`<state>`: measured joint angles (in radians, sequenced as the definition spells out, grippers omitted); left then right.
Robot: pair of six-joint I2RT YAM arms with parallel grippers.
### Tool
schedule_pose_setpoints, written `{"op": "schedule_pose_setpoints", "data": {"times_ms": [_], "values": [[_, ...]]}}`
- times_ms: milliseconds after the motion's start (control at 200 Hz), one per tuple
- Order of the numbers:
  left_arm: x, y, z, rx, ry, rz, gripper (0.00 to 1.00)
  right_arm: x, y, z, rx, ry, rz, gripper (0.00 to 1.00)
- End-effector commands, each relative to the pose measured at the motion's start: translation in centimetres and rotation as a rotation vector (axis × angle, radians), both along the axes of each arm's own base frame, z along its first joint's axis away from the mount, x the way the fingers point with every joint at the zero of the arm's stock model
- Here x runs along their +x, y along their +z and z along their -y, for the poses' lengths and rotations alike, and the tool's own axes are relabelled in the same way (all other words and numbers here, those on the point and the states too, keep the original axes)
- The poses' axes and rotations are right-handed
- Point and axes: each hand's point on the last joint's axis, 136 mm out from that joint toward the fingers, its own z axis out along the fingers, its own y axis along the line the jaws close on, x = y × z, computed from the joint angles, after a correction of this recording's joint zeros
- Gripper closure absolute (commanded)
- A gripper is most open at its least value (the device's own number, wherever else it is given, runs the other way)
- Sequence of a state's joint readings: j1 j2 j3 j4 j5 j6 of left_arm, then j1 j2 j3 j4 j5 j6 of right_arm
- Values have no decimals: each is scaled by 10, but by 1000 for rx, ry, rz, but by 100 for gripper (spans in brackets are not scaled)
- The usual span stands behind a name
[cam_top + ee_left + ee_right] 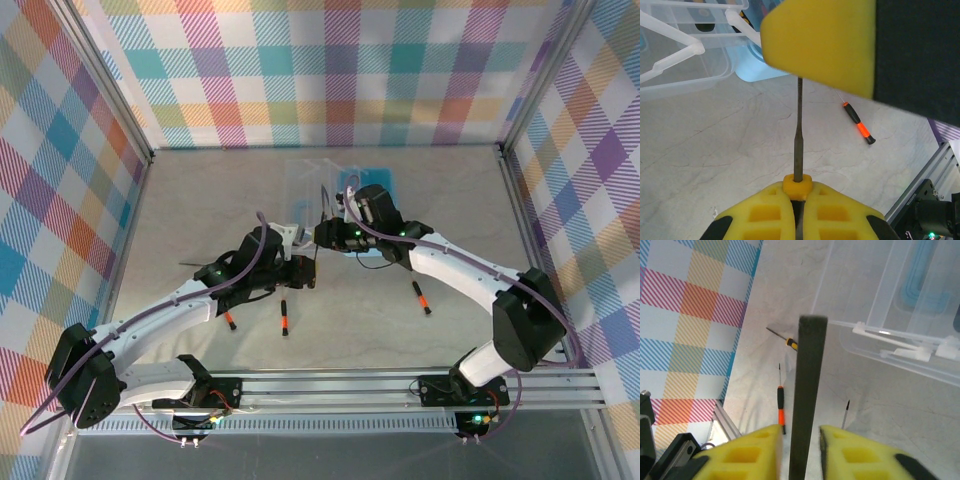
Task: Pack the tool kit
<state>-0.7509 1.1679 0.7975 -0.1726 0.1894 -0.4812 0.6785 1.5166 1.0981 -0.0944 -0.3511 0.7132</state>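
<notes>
Pale marbled tabletop [200, 200] under plaid walls. Your landmark is the light-blue tool kit box [380, 172] towards the back, with its clear lid [305, 185] lying open on its left side. Both claws meet just in front of that box.

Your left gripper [797, 192] is clamped tight on the orange collar end of a slim screwdriver [798, 145]. The metal shaft runs away from it to a yellow finger of your right gripper [800, 429]. In the right wrist view those fingers stand narrow on either side of a dark bar [807, 390] and are still closing on it. I judge that bar to be the same shaft seen close, so this reads as a hand-over between arms, part-way through the packing.

The next move, as I judge it: once both grip, 1 claw lets go, then the other carries the tool over the box, lines it up with a slot and lowers it in. If you release before the other grip is sure, it may drop.

Inside the box, a dark item or 2 shows through the clear plastic — too blurred to name. On the side of the box nearest the arm bases, 3 loose screwdrivers [284, 322], black and orange, lie on the table, not yet packed.
</notes>
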Motion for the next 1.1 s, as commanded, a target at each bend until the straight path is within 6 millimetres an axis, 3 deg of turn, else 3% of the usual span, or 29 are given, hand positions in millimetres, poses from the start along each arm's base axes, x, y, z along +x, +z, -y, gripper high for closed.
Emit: {"op": "schedule_pose_setpoints", "data": {"times_ms": [0, 95, 180, 235, 290, 420, 535, 670, 785, 920, 1095], "values": [[5, 21, 6, -35, 4, 65, 100, 5, 12, -4, 8, -7, 24, 84], [5, 21, 4, -28, 11, 61, 95, 7, 10, -2, -6, -23, 22, 93], [6, 21, 2, -21, 21, 67, 76, 9, 10, 0, -24, -34, 26, 95], [7, 21, 0, -17, 35, 68, 69, 11, 10, 1, -32, -45, 29, 96], [8, 23, -1, -22, 43, 69, 52, 13, 12, 2, -41, -49, 42, 96], [9, 30, -12, -10, 92, 84, 30, 21, 17, 7, -88, -63, 84, 96], [8, 33, -39, 53, 192, 88, 26, 40, 27, 23, -147, -93, 133, 96], [2, 33, -85, 134, 361, 91, 22, 86, 38, 67, -228, -202, 170, 96], [-11, 25, -123, 194, 481, 78, 18, 125, 34, 96, -280, -263, 153, 95], [-27, 16, -158, 245, 579, 60, 15, 159, 23, 103, -355, -221, 162, 94], [-42, 16, -181, 244, 629, 64, 14, 188, -6, 89, -412, -149, 125, 94]]}}
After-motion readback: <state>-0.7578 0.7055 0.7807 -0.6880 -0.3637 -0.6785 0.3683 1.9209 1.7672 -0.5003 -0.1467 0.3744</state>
